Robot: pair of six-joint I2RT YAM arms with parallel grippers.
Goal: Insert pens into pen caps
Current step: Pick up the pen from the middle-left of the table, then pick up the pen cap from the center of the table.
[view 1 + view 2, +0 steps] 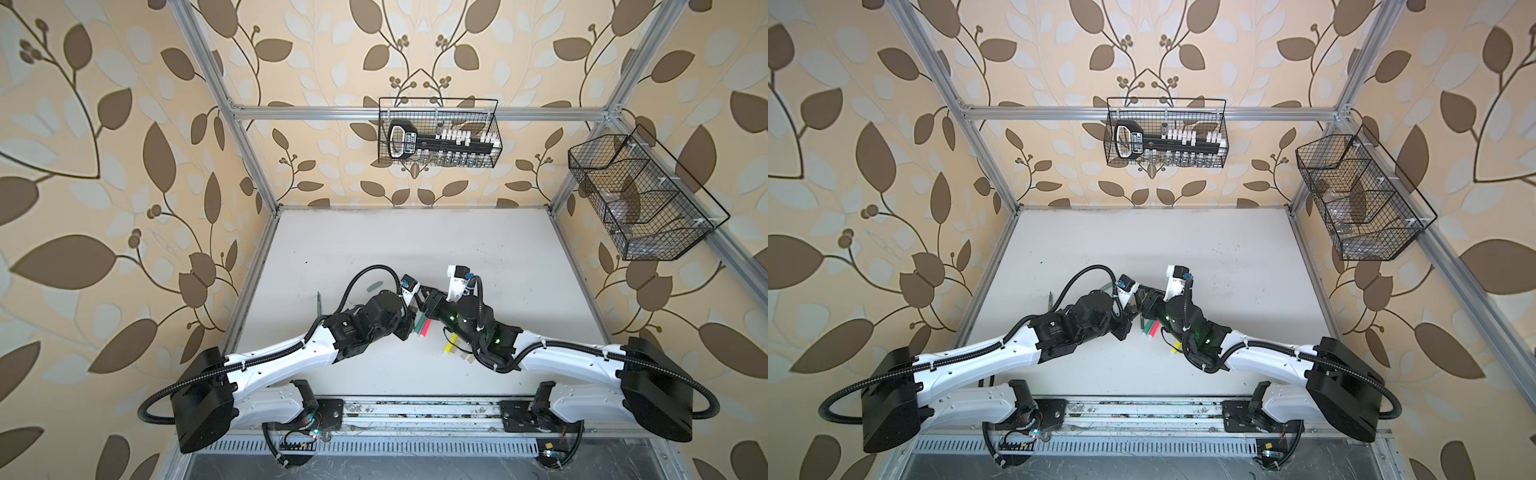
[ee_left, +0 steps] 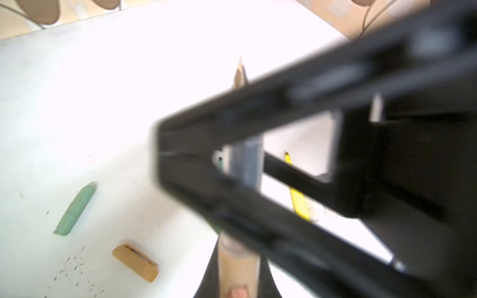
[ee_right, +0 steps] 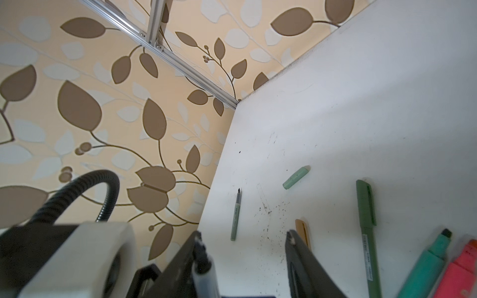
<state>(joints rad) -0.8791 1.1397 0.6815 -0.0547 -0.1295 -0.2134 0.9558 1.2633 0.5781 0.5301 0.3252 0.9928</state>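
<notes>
My left gripper [image 2: 238, 260] is shut on the tan pen [image 2: 240, 77], whose bare tip points away from the wrist. My right gripper [image 3: 244, 236] stands open just beside it, the pen between its fingers [image 2: 258, 108]. In a top view both grippers meet mid-table, left gripper [image 1: 411, 311] against right gripper [image 1: 423, 300]. On the table lie a tan cap [image 2: 135, 263], a sage green cap [image 3: 296, 177], a thin grey-green pen [image 3: 236, 216] and a dark green pen [image 3: 366, 219] with its cap on. The green marker [image 1: 419, 326], pink-red marker [image 1: 425, 327] and yellow marker [image 1: 451, 345] lie near the arms.
Two black wire baskets hang above the table, one on the back wall [image 1: 439, 133] and one on the right wall [image 1: 640, 199]. Aluminium frame posts [image 1: 266, 232] edge the white table [image 1: 415, 241]. Dark specks mark the surface near the caps.
</notes>
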